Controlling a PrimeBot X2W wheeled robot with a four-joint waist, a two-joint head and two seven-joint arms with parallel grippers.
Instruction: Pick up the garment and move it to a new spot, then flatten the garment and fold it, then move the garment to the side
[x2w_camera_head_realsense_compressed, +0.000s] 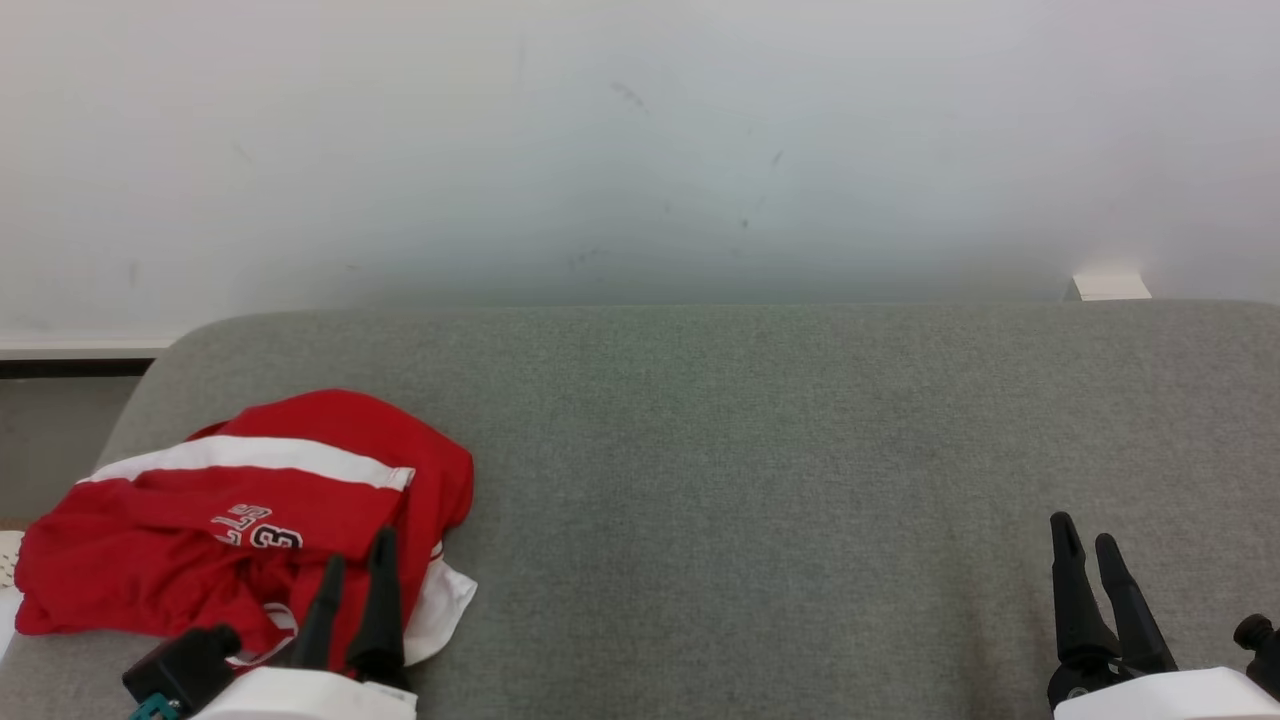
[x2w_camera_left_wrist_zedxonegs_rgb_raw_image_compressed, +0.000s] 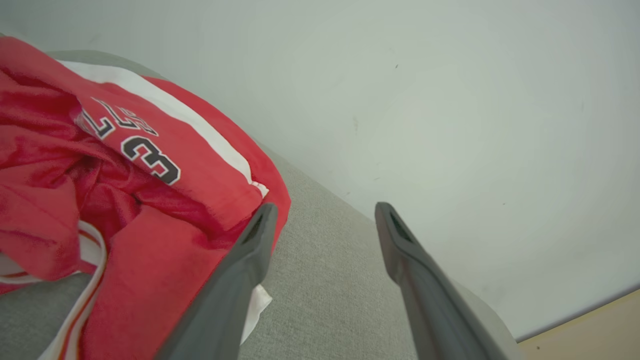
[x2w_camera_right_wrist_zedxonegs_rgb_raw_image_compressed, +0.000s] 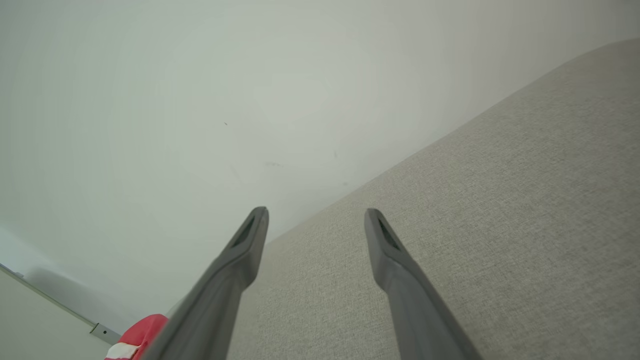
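A: Head view first. Left claw?

B: Spread wide, holding nothing. Red garment with a white stripe and dark numerals bunched just ahead of the fingertips and off to their left, on the grey cushion. Tips drawn over the garment's near edge; cannot tell whether touching.

A: Right claw?

B: Also parted and bare, well apart from the garment, with plain cushion ahead of it and a pale wall beyond.

A: Left wrist view?

B: Left claw gaping, bare grey cushion in the gap. Garment crumpled to the left of the left finger, its hem passing behind that finger. Nothing pinched.

A: Right wrist view?

B: Right claw wide, gripping nothing. Cushion under and to the right of the fingers. A small red and white corner of the garment far off at the lower left, beside the base of the left finger.
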